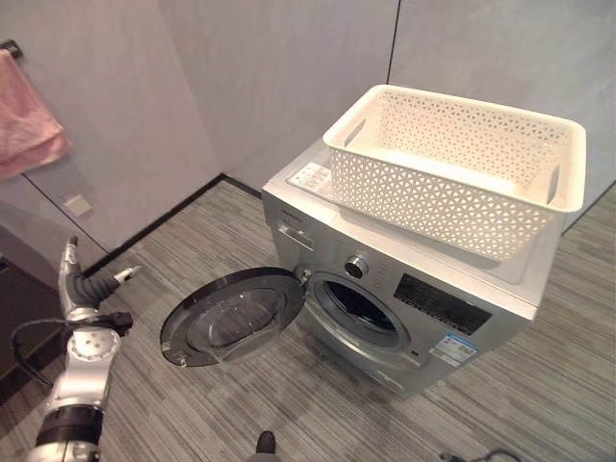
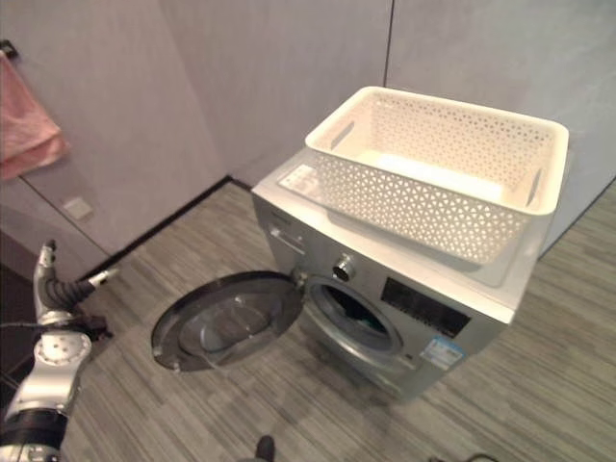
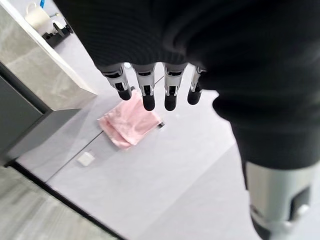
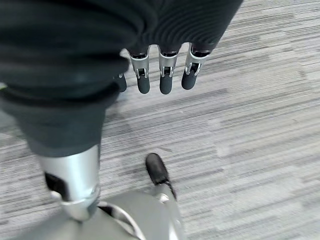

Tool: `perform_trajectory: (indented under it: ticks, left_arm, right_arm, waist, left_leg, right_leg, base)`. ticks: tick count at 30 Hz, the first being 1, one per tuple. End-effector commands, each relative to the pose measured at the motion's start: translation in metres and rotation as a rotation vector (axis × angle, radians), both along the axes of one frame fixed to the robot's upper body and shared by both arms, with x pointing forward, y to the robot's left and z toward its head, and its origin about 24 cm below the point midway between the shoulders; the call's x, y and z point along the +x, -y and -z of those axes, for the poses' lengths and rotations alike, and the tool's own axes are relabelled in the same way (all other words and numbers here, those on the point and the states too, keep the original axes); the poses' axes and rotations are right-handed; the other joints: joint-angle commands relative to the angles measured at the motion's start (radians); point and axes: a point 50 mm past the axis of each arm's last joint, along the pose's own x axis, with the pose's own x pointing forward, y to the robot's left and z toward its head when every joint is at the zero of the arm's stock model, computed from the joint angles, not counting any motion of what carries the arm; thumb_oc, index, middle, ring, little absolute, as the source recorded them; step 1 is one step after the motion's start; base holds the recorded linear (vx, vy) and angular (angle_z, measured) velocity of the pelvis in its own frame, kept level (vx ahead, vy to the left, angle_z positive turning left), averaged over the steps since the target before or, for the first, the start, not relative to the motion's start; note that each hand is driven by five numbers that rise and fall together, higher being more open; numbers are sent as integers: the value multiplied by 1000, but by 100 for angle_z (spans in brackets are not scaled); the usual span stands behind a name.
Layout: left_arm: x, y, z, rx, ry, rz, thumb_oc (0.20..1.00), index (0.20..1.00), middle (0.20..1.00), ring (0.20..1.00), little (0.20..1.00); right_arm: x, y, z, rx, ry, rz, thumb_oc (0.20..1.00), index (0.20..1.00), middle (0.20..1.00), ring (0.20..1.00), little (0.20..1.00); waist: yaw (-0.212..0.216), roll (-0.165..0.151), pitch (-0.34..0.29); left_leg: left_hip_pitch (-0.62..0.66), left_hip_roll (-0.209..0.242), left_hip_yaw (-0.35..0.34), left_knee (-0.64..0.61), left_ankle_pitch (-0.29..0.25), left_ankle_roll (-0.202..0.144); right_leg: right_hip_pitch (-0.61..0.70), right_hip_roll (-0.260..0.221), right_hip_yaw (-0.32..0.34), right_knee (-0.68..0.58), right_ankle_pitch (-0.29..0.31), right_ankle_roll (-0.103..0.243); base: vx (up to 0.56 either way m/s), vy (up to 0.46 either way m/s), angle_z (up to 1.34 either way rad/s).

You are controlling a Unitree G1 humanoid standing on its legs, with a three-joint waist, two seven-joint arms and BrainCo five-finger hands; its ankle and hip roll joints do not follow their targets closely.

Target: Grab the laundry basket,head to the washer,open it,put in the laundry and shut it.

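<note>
Left eye view: left hand, fingers relaxed and holding nothing, raised at lower left beside the washer door, which is swung open. White laundry basket rests on the washer. Right hand hangs slack over striped floor.

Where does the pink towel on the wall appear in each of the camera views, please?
Left eye view: pink towel at the far left edge, upper part, hanging on the wall.
Right eye view: same place, partly cut off by the left edge.
Left wrist view: near the middle, just past the left hand fingertips.
Shared landmark: the small wall plate below the towel.
</note>
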Motion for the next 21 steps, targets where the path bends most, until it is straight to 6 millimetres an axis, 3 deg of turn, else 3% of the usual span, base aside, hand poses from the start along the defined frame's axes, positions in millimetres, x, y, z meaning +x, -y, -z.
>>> perform_trajectory:
  ticks: [1, 3, 8, 10, 14, 16, 18, 21]
  left_arm:
    - [15, -27, -29, -17, 12, -48, 1000, 1000, 1000, 1000, 1000]
    - [21, -35, -25, -95, -45, -78, 1000, 1000, 1000, 1000, 1000]
    - [47, -28, -36, -194, -70, -83, 1000, 1000, 1000, 1000, 1000]
    - [62, -16, -44, -266, -39, -69, 1000, 1000, 1000, 1000, 1000]
    - [64, -16, -46, -352, 6, -99, 1000, 1000, 1000, 1000, 1000]
    - [61, -21, -47, -473, 83, -118, 1000, 1000, 1000, 1000, 1000]
    - [61, -22, -47, -484, 83, -114, 1000, 1000, 1000, 1000, 1000]
    - [57, -27, -47, -445, 33, -118, 1000, 1000, 1000, 1000, 1000]
  right_arm:
    - [35, -11, -7, 16, 75, -121, 1000, 1000, 1000, 1000, 1000]
    - [48, -16, -11, 25, 109, -142, 1000, 1000, 1000, 1000, 1000]
    - [78, -29, -20, 49, 205, -181, 1000, 1000, 1000, 1000, 1000]
    - [95, -43, -27, 76, 267, -224, 1000, 1000, 1000, 1000, 1000]
    - [110, -55, -34, 107, 323, -250, 1000, 1000, 1000, 1000, 1000]
    - [118, -65, -38, 118, 339, -316, 1000, 1000, 1000, 1000, 1000]
    - [115, -66, -37, 126, 323, -341, 1000, 1000, 1000, 1000, 1000]
    - [85, -58, -21, 134, 196, -316, 1000, 1000, 1000, 1000, 1000]
  waist:
    - [-40, -17, 4]
    - [-53, -18, 15]
    - [-78, -45, 58]
    - [-91, -74, 90]
    - [-103, -109, 106]
    - [-115, -153, 109]
    - [-119, -171, 106]
    - [-129, -220, 97]
  left_leg:
    - [-33, -2, 15, 6, -27, 18]
    - [-47, -5, 28, 6, -33, 22]
    - [-95, -2, 46, 6, -35, 29]
    - [-133, 5, 57, 6, -36, 30]
    - [-172, 15, 69, 6, -33, 32]
    - [-199, 25, 81, 6, -32, 34]
    - [-205, 28, 85, 6, -32, 35]
    - [-202, 38, 97, 6, -36, 40]
  right_leg:
    - [8, -8, 80, 10, -60, 7]
    - [-19, -16, 92, 10, -45, 13]
    - [-95, -23, 114, 10, -9, 26]
    - [-152, -23, 135, 10, 13, 33]
    - [-211, -20, 161, 10, 33, 37]
    - [-260, -10, 192, 10, 49, 40]
    - [-272, -6, 200, 10, 53, 41]
    - [-287, 4, 225, 10, 61, 44]
  base:
    - [-10, 90, -23]
    - [-43, 120, -35]
    - [-100, 78, -19]
    - [-108, 43, -7]
    - [-73, 25, -23]
    - [-36, -10, -24]
    - [-8, -32, -21]
    - [31, -65, -21]
